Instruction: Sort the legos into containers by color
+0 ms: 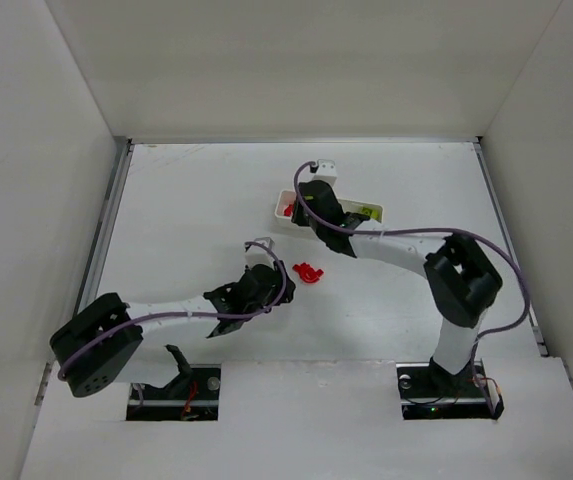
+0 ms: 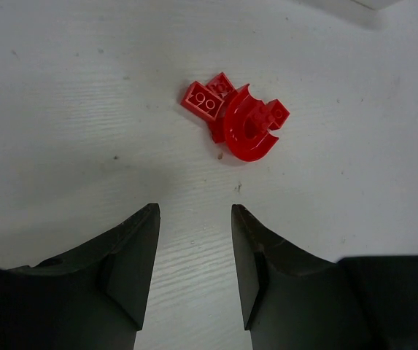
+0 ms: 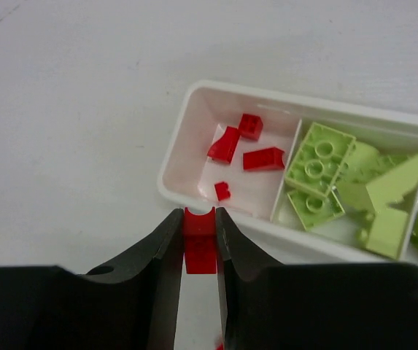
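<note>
While right tool [image 3: 198, 216] pinches glossy red notched brick [image 3: 200, 251], left tool [image 2: 194, 211] gapes, empty.

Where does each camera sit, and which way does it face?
Top external: above and behind, facing down on the table; both arms show.
Left wrist: faces down at loose red legos; open left hand shows.
Right wrist: faces the tray; right hand shut on a red lego.
Shared: top and left wrist both show the loose legos.
</note>
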